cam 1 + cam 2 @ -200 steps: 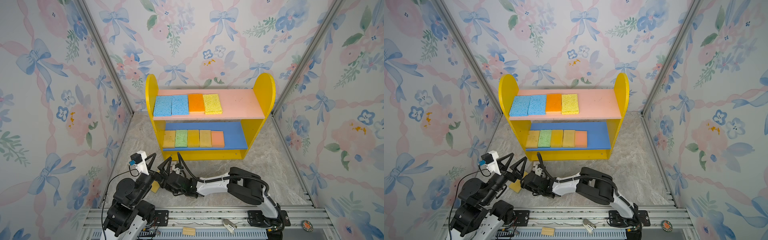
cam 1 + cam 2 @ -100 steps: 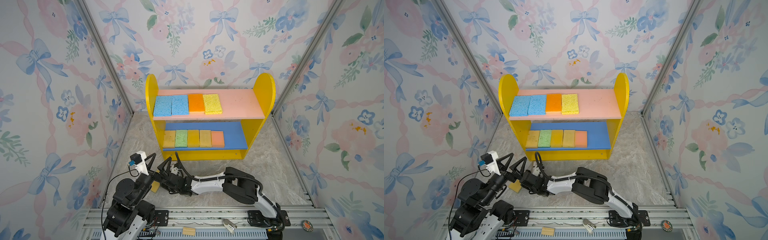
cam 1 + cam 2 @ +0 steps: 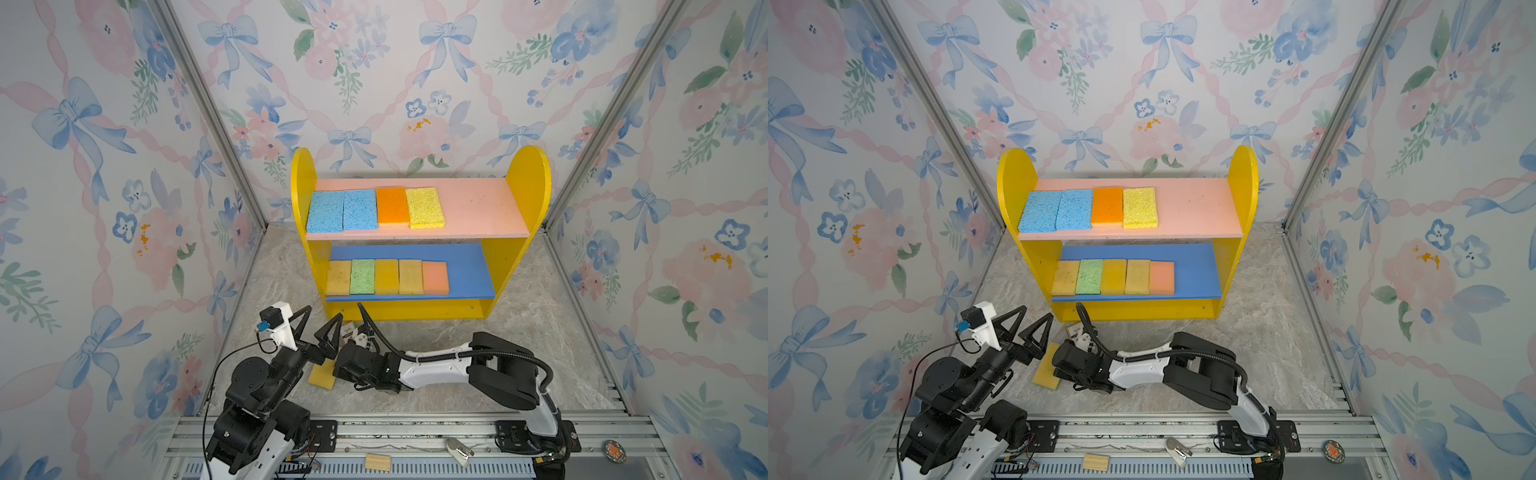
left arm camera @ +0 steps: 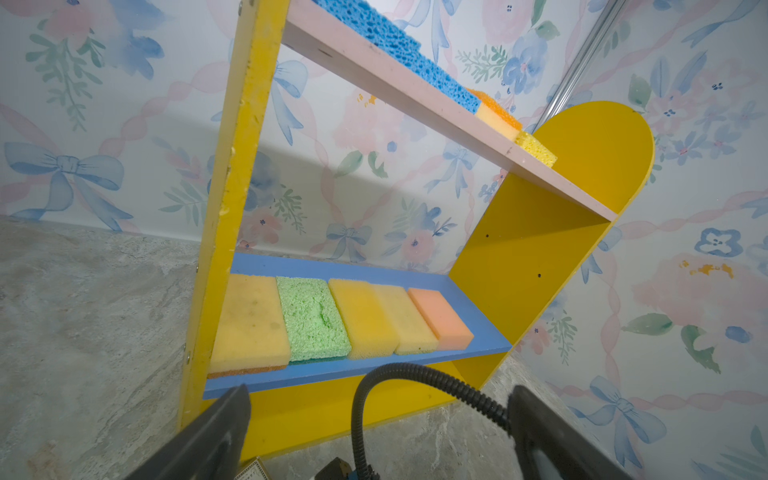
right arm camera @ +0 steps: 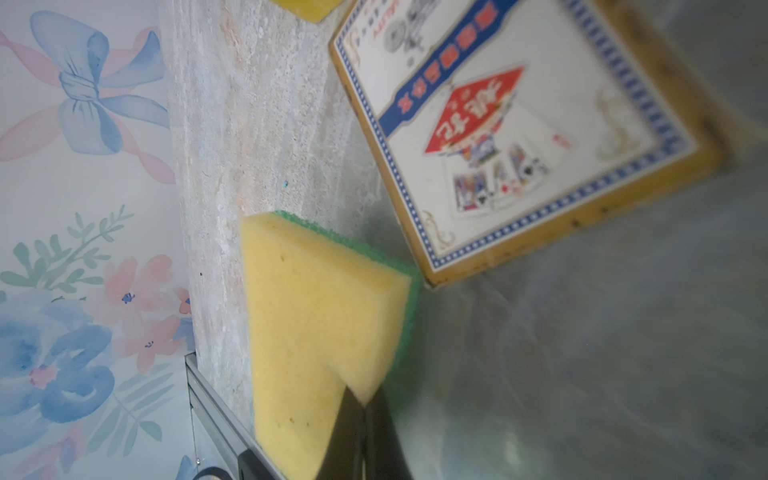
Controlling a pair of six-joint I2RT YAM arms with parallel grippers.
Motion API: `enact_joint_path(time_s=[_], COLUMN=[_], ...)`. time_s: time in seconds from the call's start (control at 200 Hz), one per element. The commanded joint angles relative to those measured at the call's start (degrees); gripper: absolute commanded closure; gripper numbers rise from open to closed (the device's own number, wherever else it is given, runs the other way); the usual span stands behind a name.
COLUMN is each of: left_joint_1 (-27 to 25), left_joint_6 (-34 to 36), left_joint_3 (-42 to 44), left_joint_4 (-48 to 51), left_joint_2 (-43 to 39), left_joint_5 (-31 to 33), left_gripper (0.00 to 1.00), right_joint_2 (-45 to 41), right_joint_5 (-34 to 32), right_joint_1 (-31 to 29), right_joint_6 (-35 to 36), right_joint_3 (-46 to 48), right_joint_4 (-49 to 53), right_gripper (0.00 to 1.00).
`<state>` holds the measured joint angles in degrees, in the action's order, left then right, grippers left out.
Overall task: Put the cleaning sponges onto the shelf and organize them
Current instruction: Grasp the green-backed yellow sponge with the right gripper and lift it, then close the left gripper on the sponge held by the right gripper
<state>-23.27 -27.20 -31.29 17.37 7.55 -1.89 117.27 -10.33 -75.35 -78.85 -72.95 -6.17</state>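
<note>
Right wrist view shows the right gripper (image 5: pixel 362 405) clenched on the side edge of a yellow sponge (image 5: pixel 316 324) (green scouring layer underneath), just beside the printed card box (image 5: pixel 519 137) on the marble floor (image 5: pixel 257 124). In both top views this sponge is at the front left, before the shelf (image 3: pixel 528 174) and off its boards. The left gripper (image 3: pixel 326 311) hangs just beside it, jaws spread wide, holding nothing. 4 sponges line the pink upper board (image 3: pixel 478 208): 2 blue, 1 orange, 1 yellow. 5 more lie side by side on the blue lower board (image 3: pixel 469 270).
</note>
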Motion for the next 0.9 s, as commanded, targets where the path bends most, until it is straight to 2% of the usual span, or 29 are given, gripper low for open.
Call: enact_joint_path(time_s=[0.0,0.095,0.215,0.375,0.475,0.57,0.63,0.7,0.805,0.895], left_joint_1=[-0.22,-0.41,-0.67,-0.71,-0.84,-2.92,-6.0,-9.97,-14.23,-17.43], left_joint_6=[0.4,0.42,-0.63,-7.2,-10.85,-15.51,-20.35,-25.94,-30.65,-30.45], left_joint_3=[0.17,-0.1,-1.3,-1.76,-0.94,1.54,3.8,6.64,9.27,8.5], left_joint_4=[0.04,-0.01,0.19,-0.56,-1.67,-8.81,-16.45,-25.75,-35.51,-38.0], left_joint_2=[-0.02,1.82,7.82,19.47,25.23,26.46,26.46,28.77,32.08,35.52], left_joint_5=[0.33,-1.25,-6.33,-20.77,-27.5,-32.13,-32.77,-31.95,-29.68,-28.15], left_gripper=[0.02,0.02,0.02,0.02,0.02,0.02,0.02,0.02,0.02,0.02], right_joint_2=[-8.23,-15.04,-25.62,-41.16,-52.26,-61.46,-65.46,-67.88,-67.89,-67.0], right_joint_5=[-0.5,-1.77,-5.11,-8.59,-11.02,-5.62,2.87,9.87,17.26,21.4], right_joint_1=[0.82,1.38,3.76,9.62,13.24,18.95,23.79,27.16,28.45,28.19], right_joint_6=[6.68,10.95,14.64,21.89,26.24,31.91,36.05,39.59,44.89,46.98], right_joint_3=[5.68,11.18,19.21,26.59,28.82,29.61,28.84,26.95,22.32,19.25], right_joint_4=[6.37,12.6,20.87,32.65,37.49,37.75,37.16,37.6,40.69,42.24], right_gripper=[0.96,0.96,0.96,0.95,0.95,0.95,0.95,0.95,0.94,0.94])
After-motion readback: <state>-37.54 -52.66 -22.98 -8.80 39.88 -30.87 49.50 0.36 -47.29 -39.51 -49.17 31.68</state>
